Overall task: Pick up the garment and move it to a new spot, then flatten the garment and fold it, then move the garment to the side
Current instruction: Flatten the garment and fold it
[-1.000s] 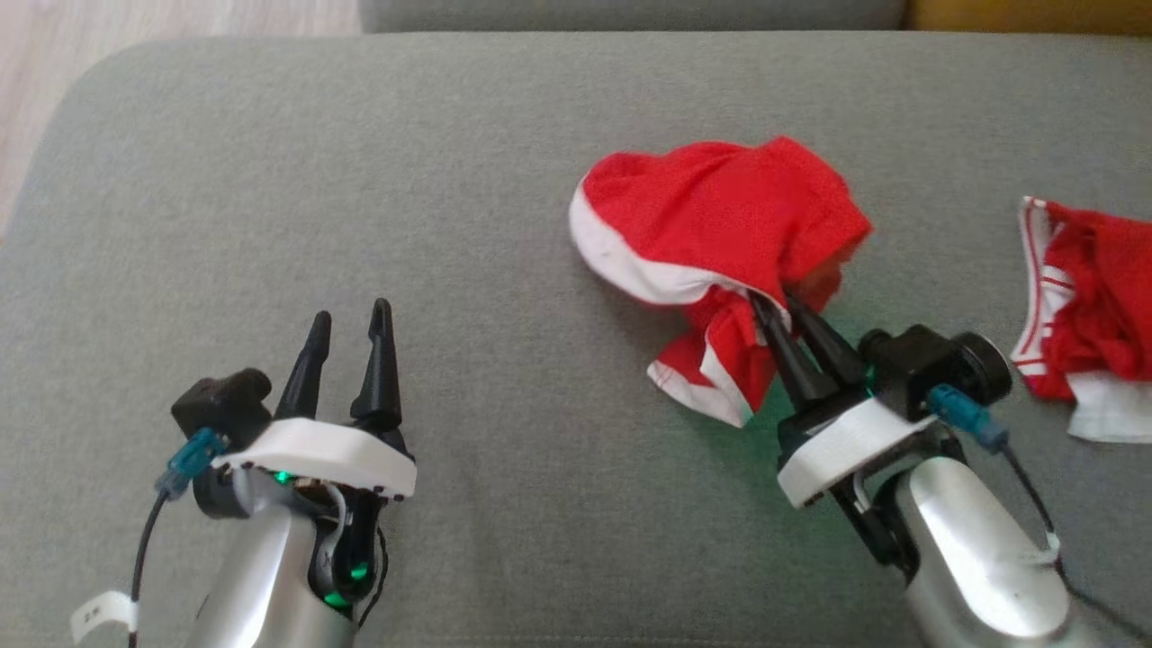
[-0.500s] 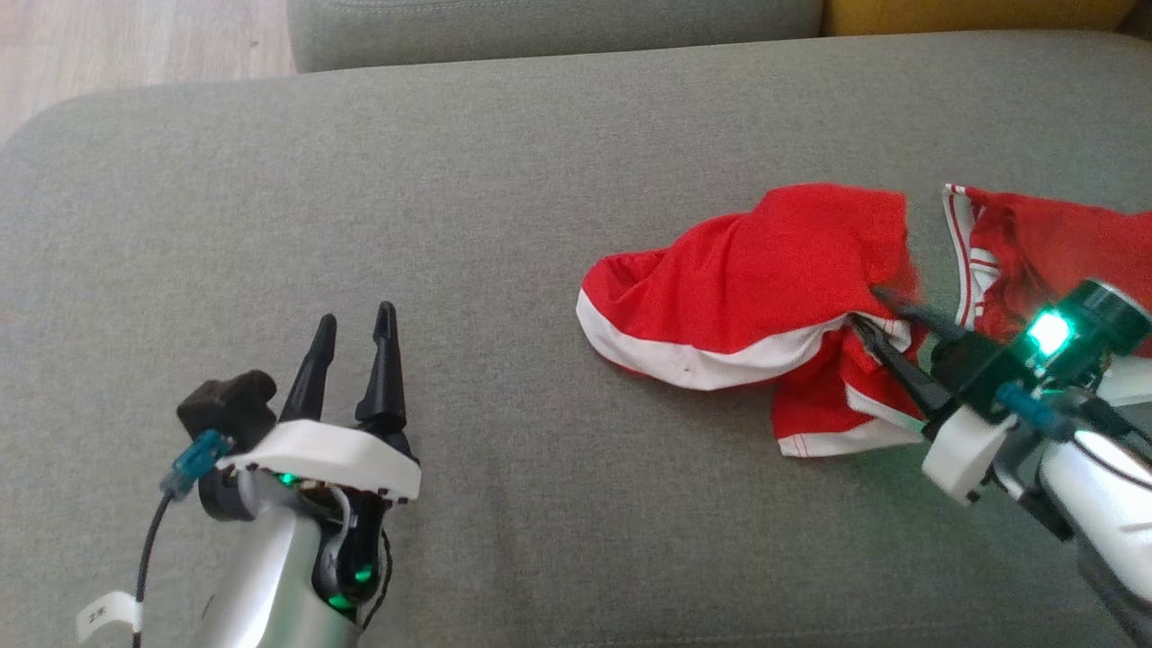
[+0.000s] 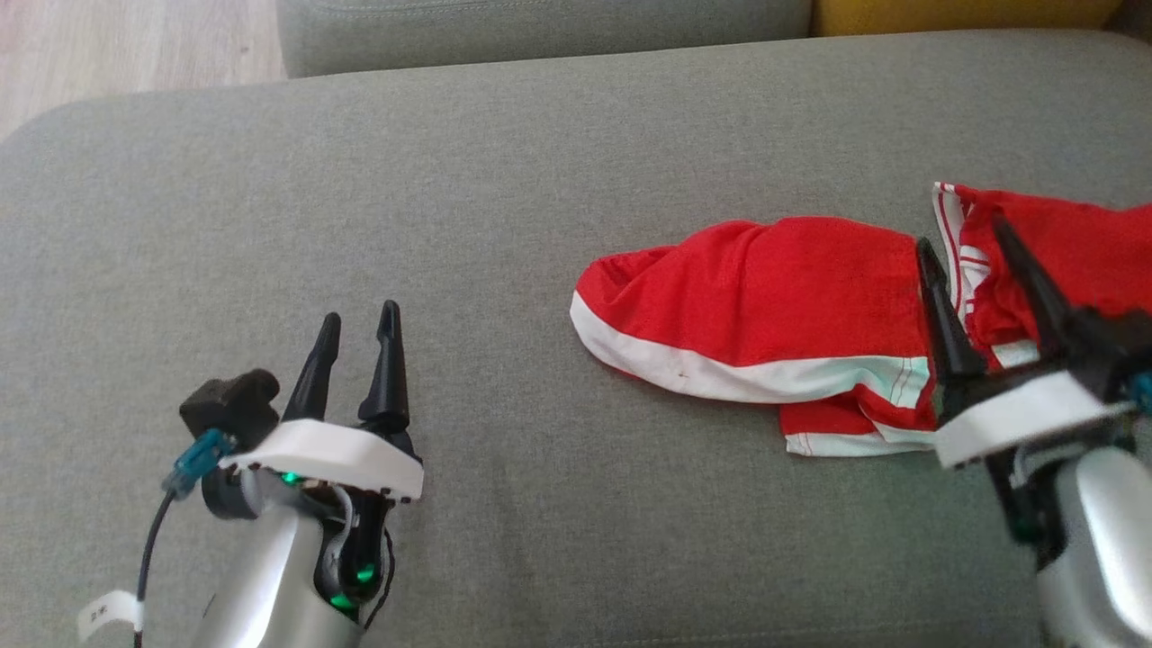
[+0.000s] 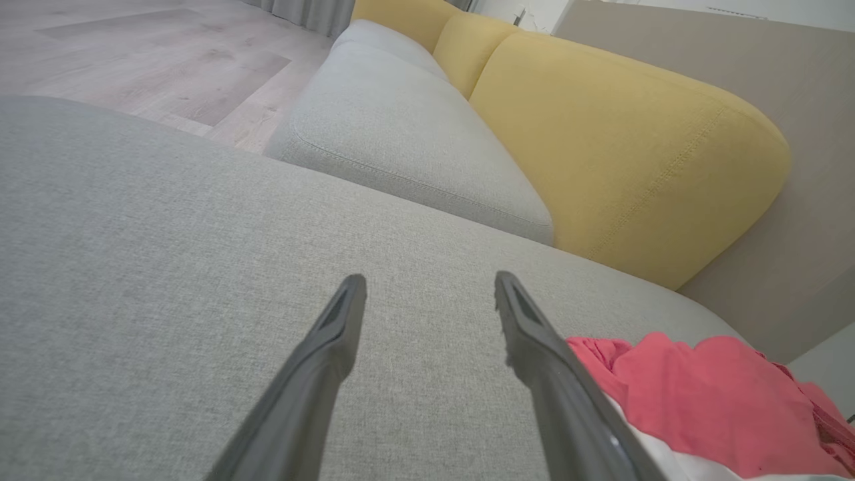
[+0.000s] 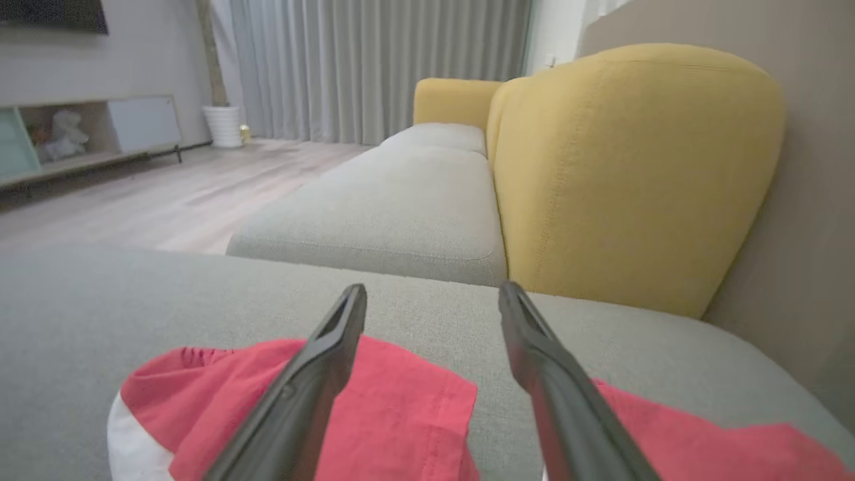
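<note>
So the red fabric garment with white trim lies loosely on the grey fabric sofa cushion, right of centre. The right gripper is at its right end, fingers spread wide, holding nothing. The left gripper sits well apart, fingers parted and empty. A second red-and-white garment lies just beside the first.
</note>
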Controlling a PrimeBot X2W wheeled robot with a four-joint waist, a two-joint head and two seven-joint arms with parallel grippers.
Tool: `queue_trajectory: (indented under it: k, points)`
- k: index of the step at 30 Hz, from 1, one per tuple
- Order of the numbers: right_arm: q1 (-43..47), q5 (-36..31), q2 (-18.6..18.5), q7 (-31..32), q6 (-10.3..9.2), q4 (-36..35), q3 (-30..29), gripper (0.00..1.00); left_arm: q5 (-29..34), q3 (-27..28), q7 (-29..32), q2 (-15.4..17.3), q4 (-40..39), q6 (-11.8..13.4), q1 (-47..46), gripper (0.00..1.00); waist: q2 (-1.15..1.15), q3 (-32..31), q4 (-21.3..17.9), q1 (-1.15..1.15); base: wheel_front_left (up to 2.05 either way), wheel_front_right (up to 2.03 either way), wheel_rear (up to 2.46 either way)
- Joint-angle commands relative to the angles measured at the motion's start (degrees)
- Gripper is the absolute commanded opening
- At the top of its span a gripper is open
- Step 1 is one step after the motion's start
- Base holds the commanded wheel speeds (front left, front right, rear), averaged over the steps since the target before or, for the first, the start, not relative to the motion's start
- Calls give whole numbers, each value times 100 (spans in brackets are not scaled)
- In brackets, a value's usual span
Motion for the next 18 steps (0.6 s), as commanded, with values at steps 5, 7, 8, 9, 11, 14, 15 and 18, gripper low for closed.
queue_trajectory:
  k: [5, 7, 8, 9, 11, 14, 15, 18]
  points:
    - [572, 37, 996, -154, -5, -703, -574, 100, -48, 180, -71, 49, -266, -93, -191, 100, 0, 48, -85, 0, 0, 0, 0]
    - [670, -20, 1133, -156, -5, -753, -615, 100, -57, 134, -71, 49, -239, -138, -211, 100, 0, 83, -123, 0, 0, 0, 0]
    - [691, -51, 1174, -155, -5, -767, -624, 100, -49, 92, -71, 49, -217, -162, -226, 100, 0, 97, -141, 0, 0, 0, 0]
    - [698, -66, 1211, -153, -5, -778, -633, 100, -33, 42, -71, 49, -195, -192, -246, 100, 0, 113, -163, 0, 0, 0, 0]
    - [693, -60, 1245, -150, -5, -793, -652, 100, -14, -2, -71, 49, -163, -229, -278, 100, 0, 130, -186, 0, 0, 0, 0]
    - [635, -31, 1315, -103, -5, -843, -721, 100, 79, -193, -71, 49, -14, -344, -427, 100, 0, 191, -257, 0, 0, 0, 0]
    - [613, -32, 1330, -85, -5, -858, -735, 100, 119, -286, -71, 49, 87, -405, -501, 100, 0, 216, -285, 0, 0, 0, 0]
    - [567, -53, 1365, -62, -5, -891, -793, 100, 278, -684, 46, 81, 465, -591, -817, 100, 0, 318, -364, 0, 0, 0, 0]
